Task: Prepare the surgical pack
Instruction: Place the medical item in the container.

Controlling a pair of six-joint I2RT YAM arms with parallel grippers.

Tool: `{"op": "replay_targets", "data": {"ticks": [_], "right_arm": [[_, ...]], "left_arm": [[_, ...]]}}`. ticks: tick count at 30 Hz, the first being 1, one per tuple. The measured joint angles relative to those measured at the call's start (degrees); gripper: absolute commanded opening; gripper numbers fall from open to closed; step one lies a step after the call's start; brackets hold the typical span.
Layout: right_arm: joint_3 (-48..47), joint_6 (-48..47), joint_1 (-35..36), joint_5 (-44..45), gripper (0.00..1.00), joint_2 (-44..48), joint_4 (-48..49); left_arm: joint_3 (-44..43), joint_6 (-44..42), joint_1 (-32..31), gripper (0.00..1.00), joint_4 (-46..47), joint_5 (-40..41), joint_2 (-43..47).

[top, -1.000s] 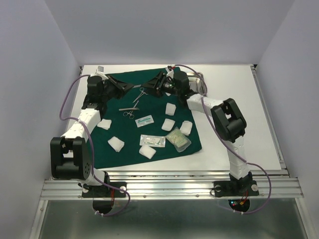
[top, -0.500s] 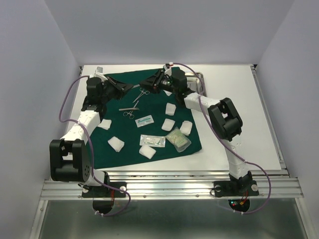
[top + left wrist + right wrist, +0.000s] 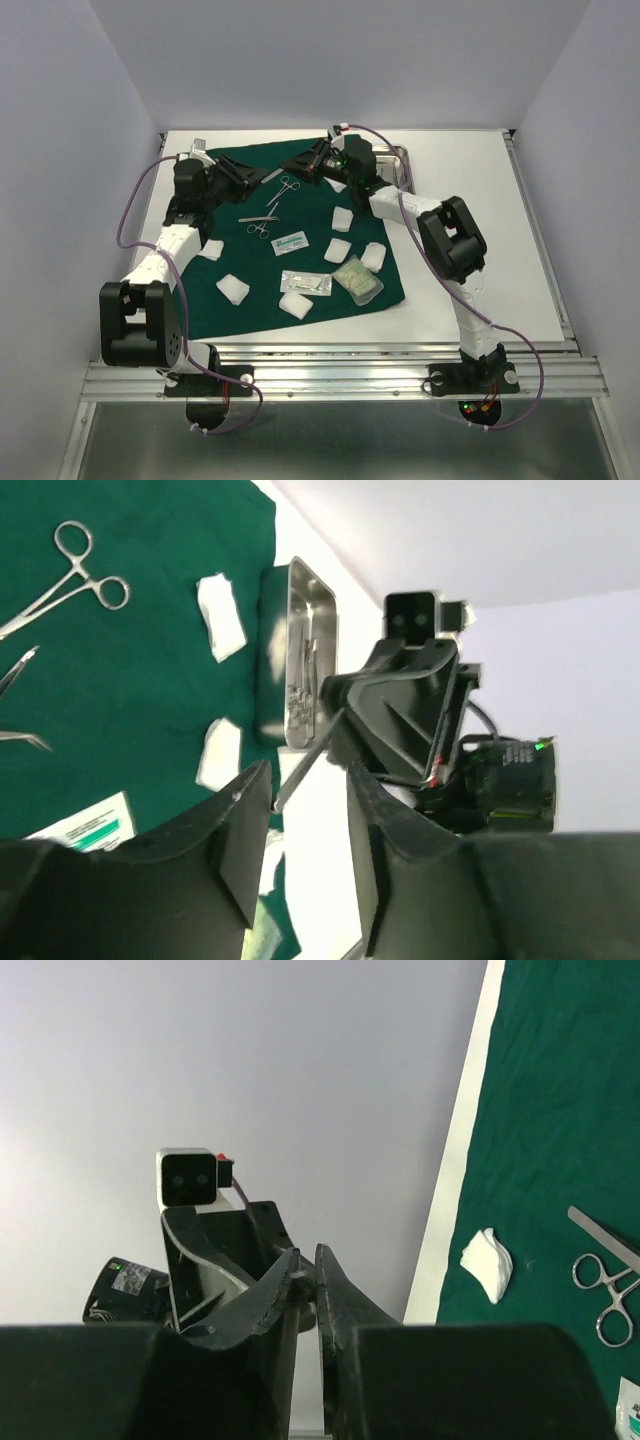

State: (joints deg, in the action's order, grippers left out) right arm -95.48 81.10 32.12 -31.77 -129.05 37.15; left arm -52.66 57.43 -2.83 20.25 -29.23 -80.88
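Handover above the far edge of a large dark green cloth drape (image 3: 255, 262): right gripper (image 3: 308, 1260) pinches a slim metal instrument (image 3: 310, 755), left gripper (image 3: 308, 780) slack, jaws apart. Loose on it lie white gauze pads (image 3: 232, 288), sealed packets (image 3: 305, 283), forceps (image 3: 50, 598); wrapping remains.

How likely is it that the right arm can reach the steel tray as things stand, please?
Probably yes: the steel tray lies open right beside the right gripper, nothing between them, though that gripper looks closed on a metal instrument.
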Motion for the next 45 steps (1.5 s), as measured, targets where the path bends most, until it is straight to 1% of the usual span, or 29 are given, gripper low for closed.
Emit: {"op": "replay_targets", "data": {"ticks": [1, 4, 9, 13, 16, 18, 19, 21, 23, 26, 28, 33, 36, 38, 45], "right_arm": [[-0.09, -0.33, 0.02, 0.07, 0.01, 0.0, 0.09], [-0.13, -1.05, 0.09, 0.26, 0.01, 0.0, 0.15], [-0.11, -2.47, -0.76, 0.22, 0.01, 0.0, -0.39], [0.48, -7.3, -2.93, -0.22, 0.01, 0.74, -5.81], [0.48, -13.84, -6.08, -0.44, 0.01, 2.03, -14.75], [-0.09, -19.82, -9.4, -0.37, 0.01, 3.32, -22.71], [-0.76, -21.46, -10.6, -0.26, 0.01, 3.54, -25.22], [-5.6, -27.74, -14.38, 0.68, 0.01, 3.58, -35.41], [-9.81, -32.87, -17.0, 1.9, 0.01, 3.58, -42.77], [-15.28, -40.65, -20.65, 4.66, 0.01, 3.63, -51.36], [-17.4, -44.46, -21.81, 6.16, 0.01, 3.67, -56.54], [-24.06, -52.13, -22.38, 10.34, 0.01, 2.08, -67.98], [-30.03, -56.46, -22.25, 11.74, 0.01, -1.07, -73.83], [-32.17, -58.34, -22.18, 12.09, 0.01, -2.86, -75.95], [-32.3, -61.7, -21.88, 13.31, 0.01, -5.38, -79.97]], "left_arm": [[0.33, -0.2, -0.07, 0.8, -0.2, 0.02, 0.13], [0.68, -1.31, -0.07, 0.91, -1.57, 0.15, 0.74], [0.68, -2.73, 1.27, 0.92, -3.58, 0.42, 2.62], [0.66, -4.72, 4.85, 0.92, -5.77, 0.55, 4.55], [0.59, -6.01, 7.48, 0.91, -7.8, 0.94, 5.88], [0.44, -6.6, 8.22, 0.91, -8.5, 1.07, 6.34], [0.24, -7.06, 8.33, 0.91, -9.14, 1.2, 6.51], [-0.09, -7.72, 8.33, 0.89, -10.08, 1.27, 6.75], [-0.46, -8.31, 8.31, 0.88, -10.91, 1.38, 6.82], [-1.49, -9.53, 8.33, 0.87, -12.7, 1.73, 6.82], [-2.4, -10.34, 8.46, 0.86, -13.53, 1.99, 6.82], [-4.33, -12.02, 8.9, 0.84, -14.71, 2.34, 6.8], [-4.48, -12.41, 8.98, 0.83, -14.82, 2.29, 6.73], [-4.48, -12.55, 8.96, 0.83, -14.99, 2.25, 6.56], [-4.48, -12.61, 8.96, 0.83, -15.1, 2.01, 5.05]]}}
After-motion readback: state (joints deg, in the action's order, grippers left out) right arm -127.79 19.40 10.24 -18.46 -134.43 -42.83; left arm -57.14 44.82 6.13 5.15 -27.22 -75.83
